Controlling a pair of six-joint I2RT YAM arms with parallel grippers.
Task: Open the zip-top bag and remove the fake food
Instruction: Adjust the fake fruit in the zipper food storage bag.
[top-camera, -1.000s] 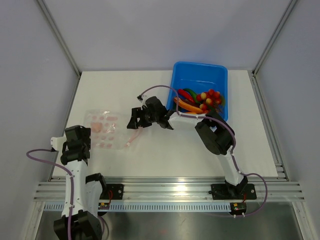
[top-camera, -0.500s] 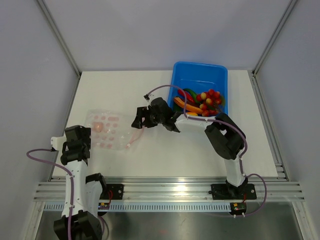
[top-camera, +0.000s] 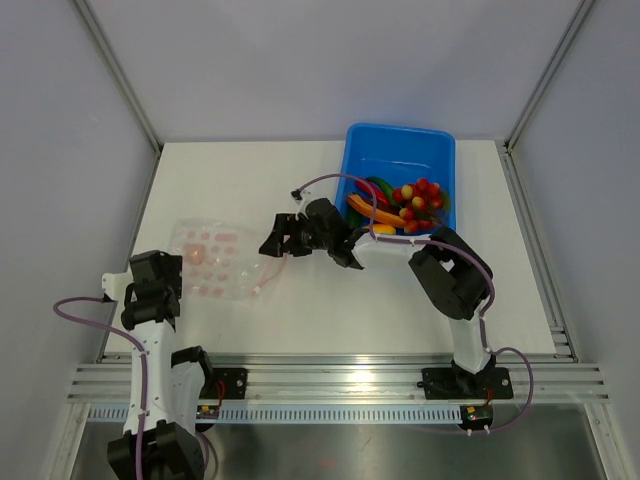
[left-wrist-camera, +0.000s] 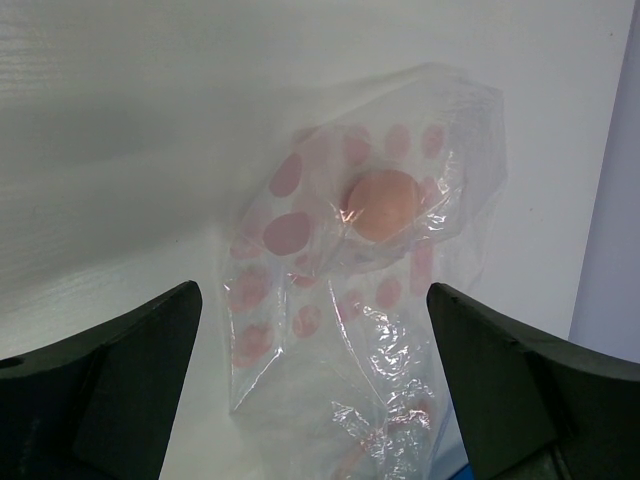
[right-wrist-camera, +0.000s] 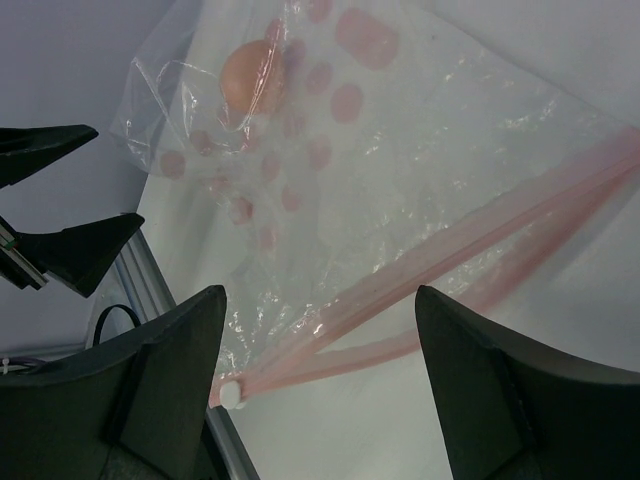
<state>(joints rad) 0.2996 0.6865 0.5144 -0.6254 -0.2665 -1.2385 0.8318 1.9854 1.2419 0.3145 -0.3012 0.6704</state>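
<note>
Overhead only, blue tub (top-camera: 400, 155) holding fake food (top-camera: 405, 200), wrist views, egg (left-wrist-camera: 385, 205) inside zip-top bag (right-wrist-camera: 420, 190), both end effectors (left-wrist-camera: 310, 300) (right-wrist-camera: 318, 300) spread

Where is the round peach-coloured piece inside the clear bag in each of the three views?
Top view: the peach piece lies left of centre, in the bag.
Left wrist: right of centre.
Right wrist: upper left.
Shared landmark: the bag's pink dots.

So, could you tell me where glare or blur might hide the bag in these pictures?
Left wrist view: small glints on the wrinkled bag, while the egg shows clearly; right wrist view: the zipper strip softens toward the right edge; top view: even light, the bag looks faint against the white table.
</note>
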